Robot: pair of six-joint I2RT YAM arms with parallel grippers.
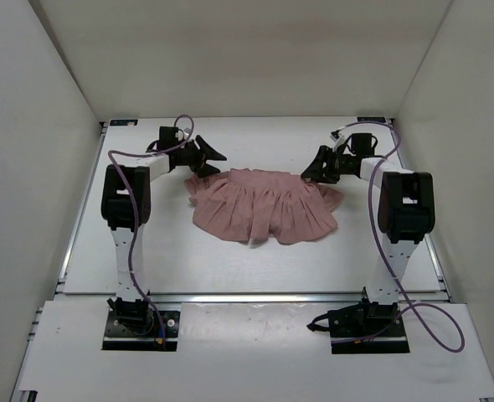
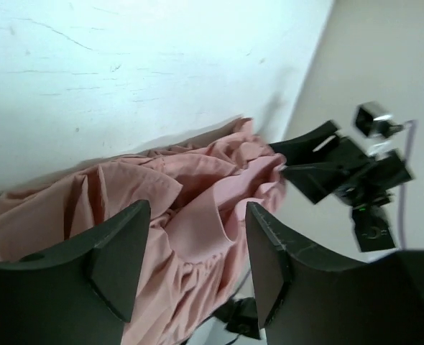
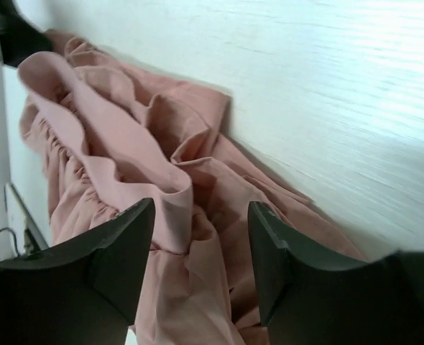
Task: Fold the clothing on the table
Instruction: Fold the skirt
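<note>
1. Claws wide and empty: left claw (image 1: 205,157) and right claw (image 1: 316,165) sit at the far corners of the clothing (image 1: 264,205), which lies bunched mid-worktop (image 1: 146,251), toward the far edge.
2. Left wrist: jaws spread over rumpled fabric, nothing pinched.
3. Right wrist: same. Likely step is the corner grasp; next, both must pinch cleanly.
</note>
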